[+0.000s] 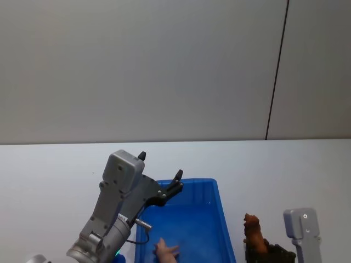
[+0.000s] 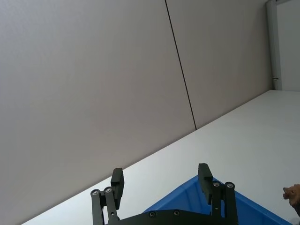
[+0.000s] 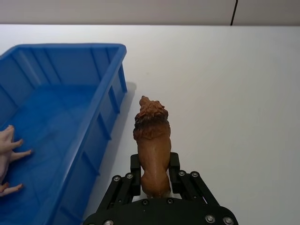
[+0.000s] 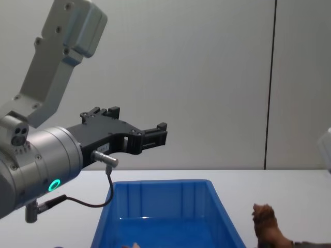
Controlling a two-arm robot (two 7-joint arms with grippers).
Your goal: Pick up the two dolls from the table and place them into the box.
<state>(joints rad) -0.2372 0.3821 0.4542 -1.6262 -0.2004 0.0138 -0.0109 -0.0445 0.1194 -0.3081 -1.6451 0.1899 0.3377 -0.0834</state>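
The blue box (image 1: 216, 189) stands on the white table (image 1: 285, 170), with the pale pink doll (image 1: 164, 251) lying inside on its floor, also seen in the right wrist view (image 3: 7, 150). My left gripper (image 1: 160, 166) hangs open and empty above the box's far left part; its fingers (image 2: 204, 176) are spread wide over the box (image 2: 248, 211). The reddish-brown doll (image 3: 151, 136), a lion, stands upright just right of the box (image 3: 70, 47), with my right gripper (image 3: 153, 164) shut on its hind end. The same brown doll (image 4: 266, 222) shows beside the box (image 4: 160, 206) in the chest view.
A grey wall with a dark vertical seam (image 1: 277, 71) rises behind the table. White tabletop lies open to the right of the box (image 3: 234, 93) and beyond it. The left forearm (image 4: 36, 160) looms large at the left of the chest view.
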